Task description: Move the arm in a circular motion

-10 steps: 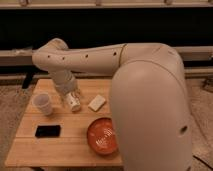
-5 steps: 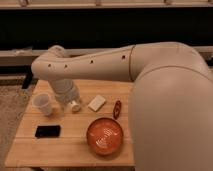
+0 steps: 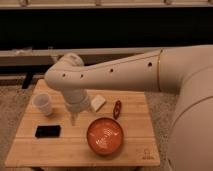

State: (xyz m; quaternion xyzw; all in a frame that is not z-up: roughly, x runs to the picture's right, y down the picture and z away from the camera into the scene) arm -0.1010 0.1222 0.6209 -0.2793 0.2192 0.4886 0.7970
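While pointing down over the wooden table [image 3: 30, 147], gripper [image 3: 74, 119] hangs between white cup [image 3: 43, 103] and red bowl [image 3: 105, 135]; its prongs are partly apart. Above it, arm [image 3: 115, 75], stretching from the right to an elbow far left. Nearby: black phone [image 3: 48, 131], pale block [image 3: 98, 103], small red object [image 3: 117, 108].
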